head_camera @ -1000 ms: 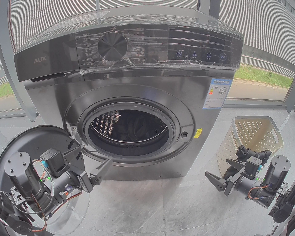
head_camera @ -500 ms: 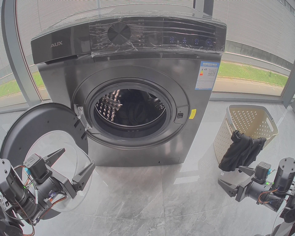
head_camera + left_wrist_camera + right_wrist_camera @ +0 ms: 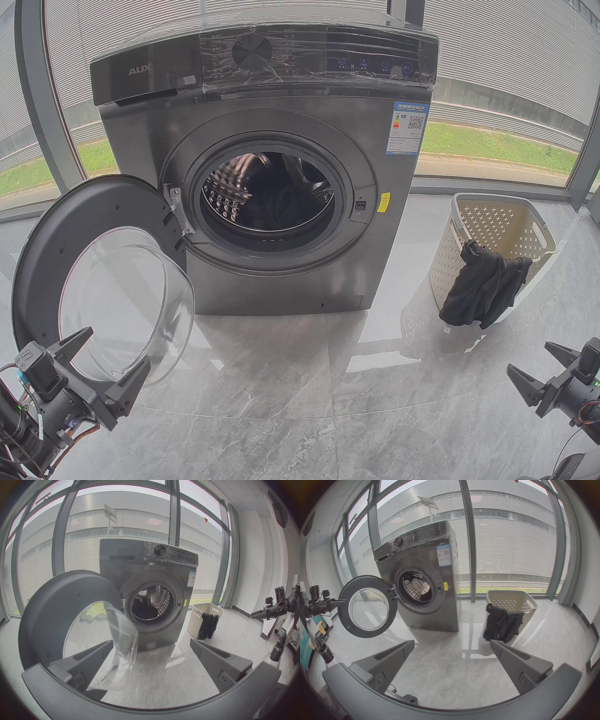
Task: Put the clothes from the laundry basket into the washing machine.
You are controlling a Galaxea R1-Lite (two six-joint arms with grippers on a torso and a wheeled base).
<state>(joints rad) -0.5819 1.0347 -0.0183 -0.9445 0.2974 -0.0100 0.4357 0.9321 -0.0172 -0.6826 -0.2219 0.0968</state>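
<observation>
The washing machine (image 3: 369,250) is dark metallic grey with a small yellow sticker (image 3: 383,202). The laundry basket (image 3: 500,225) is cream, perforated in rows of holes; the garment (image 3: 484,290) is black. The floor (image 3: 312,400) is pale grey, veined

Floor (image 3: 350,400): glossy grey stone-look tiles with pale veining; window light is reflected in the stretch between the left gripper (image 3: 115,347) and the right gripper (image 3: 530,357). Washing machine (image 3: 275,281) stands directly on the tiles, ahead of both grippers and more to the left gripper's side. Laundry basket (image 3: 447,262) stands on the tiles ahead of the right gripper, near the machine but apart from it.
</observation>
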